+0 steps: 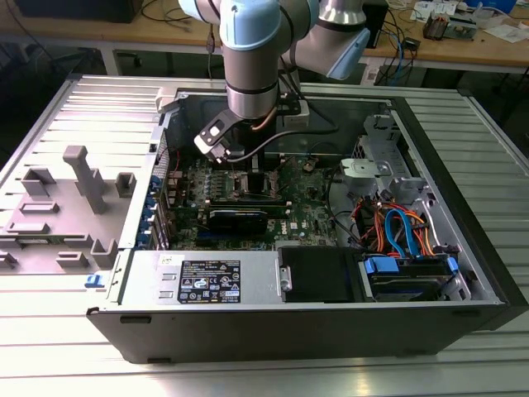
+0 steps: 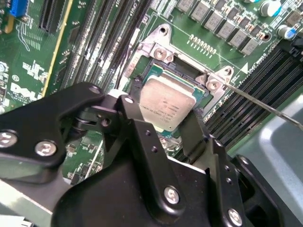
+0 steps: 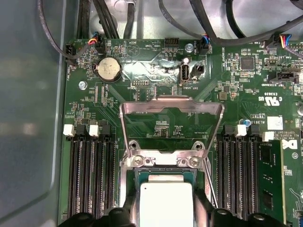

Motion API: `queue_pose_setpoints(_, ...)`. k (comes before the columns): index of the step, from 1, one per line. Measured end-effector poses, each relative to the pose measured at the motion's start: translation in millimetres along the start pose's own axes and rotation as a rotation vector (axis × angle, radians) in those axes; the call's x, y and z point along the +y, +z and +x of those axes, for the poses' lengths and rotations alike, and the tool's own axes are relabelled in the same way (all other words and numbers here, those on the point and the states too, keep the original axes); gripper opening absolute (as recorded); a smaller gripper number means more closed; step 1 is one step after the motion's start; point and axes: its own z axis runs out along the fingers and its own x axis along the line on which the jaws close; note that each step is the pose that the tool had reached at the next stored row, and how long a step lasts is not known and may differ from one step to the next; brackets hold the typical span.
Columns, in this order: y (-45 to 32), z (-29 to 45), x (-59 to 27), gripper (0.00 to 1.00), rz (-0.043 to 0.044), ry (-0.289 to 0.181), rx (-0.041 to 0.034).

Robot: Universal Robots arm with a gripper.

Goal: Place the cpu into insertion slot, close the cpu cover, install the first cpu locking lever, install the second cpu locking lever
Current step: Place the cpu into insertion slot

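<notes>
Cpu cover [image 3: 171,104] raised; memory slots [image 3: 90,175] flank insertion slot [image 2: 175,71].

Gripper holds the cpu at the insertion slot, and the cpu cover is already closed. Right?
No. The cpu cover is open, swung back from the insertion slot, as the first wrist view shows. The gripper does hold the cpu at the slot.

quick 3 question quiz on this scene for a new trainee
1. True or false: the cpu cover lies closed over the cpu.
2. The gripper is shut on: A the cpu, B a cable, C a memory stick.
3. Which round silvery part sits on the green board?
Key: 1 false, it stands open; 2 A; 3 the coin battery.
</notes>
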Motion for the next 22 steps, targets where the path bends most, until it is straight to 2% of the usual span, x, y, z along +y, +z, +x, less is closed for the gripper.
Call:
queue_pose_setpoints(1, 0.0, 0.0, 0.0, 0.62, 0.0, 0.0, 0.0)
queue_pose_setpoints(15, -0.1, 0.5, 2.1, 0.62, 0.0003, 0.008, -0.0009)
queue_pose_setpoints(22, -0.2, -0.8, -0.6, 0.62, 0.0003, 0.007, -0.0009)
